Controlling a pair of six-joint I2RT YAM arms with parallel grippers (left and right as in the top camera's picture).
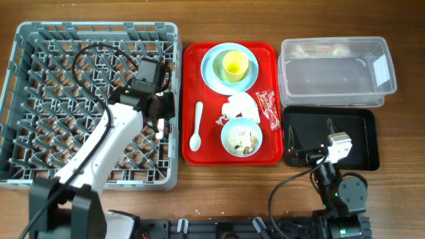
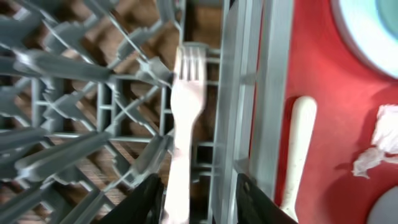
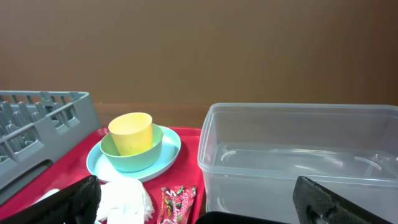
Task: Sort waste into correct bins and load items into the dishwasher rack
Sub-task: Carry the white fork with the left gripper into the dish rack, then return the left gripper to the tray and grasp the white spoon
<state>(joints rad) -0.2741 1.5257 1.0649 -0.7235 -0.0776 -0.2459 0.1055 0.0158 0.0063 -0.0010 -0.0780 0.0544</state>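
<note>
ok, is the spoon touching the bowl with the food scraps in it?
Apart. The overhead view shows the white spoon lying left of the bowl, with a strip of bare red tray plainly visible between them.

The rack [image 1: 93,28] is showing matt grey plastic. The tub [image 1: 287,66] is gleaming clear; the tabletop [image 1: 398,199] is showing wood grain.

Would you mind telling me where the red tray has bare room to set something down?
Free: the upper-left corner of the red tray, bordered by the plate and the spoon, and the strip between the spoon and the food-scrap bowl. Crowded: the right side, where napkin, snack wrapper and bowl sit close together.
</note>
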